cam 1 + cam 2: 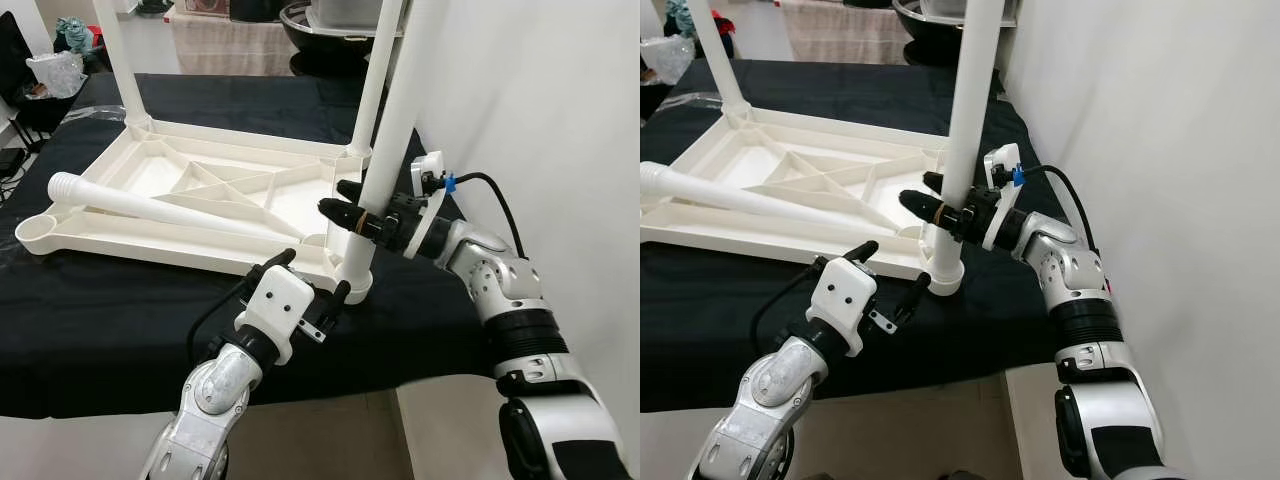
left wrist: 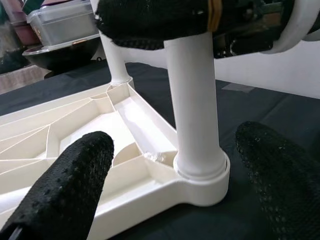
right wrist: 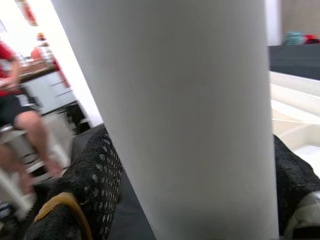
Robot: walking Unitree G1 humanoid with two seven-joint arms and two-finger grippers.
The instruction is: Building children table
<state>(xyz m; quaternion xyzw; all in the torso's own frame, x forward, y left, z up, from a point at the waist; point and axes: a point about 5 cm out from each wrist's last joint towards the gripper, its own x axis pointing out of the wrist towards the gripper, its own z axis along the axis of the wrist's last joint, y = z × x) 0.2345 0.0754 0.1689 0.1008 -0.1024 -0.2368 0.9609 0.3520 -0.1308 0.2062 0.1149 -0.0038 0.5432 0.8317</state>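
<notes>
Left eye view, right gripper [image 1: 343,200] apparently clamping upright leg [image 1: 385,150], upturned tabletop [image 1: 200,195]

Tabletop [image 1: 215,195] lies upside down on the table [image 1: 90,330]; a loose leg [image 1: 160,208] lies across it, upright leg [image 1: 385,150] at its near right corner.

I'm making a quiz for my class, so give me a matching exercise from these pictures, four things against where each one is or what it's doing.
Things:
1. right gripper
2. left gripper
3. loose leg
4. tabletop

States:
A. lying across the tabletop
B. upside down on the black cloth
C. shut on the near corner leg
D. open, by that leg's socket

Pairs: 1-C, 2-D, 3-A, 4-B
</notes>
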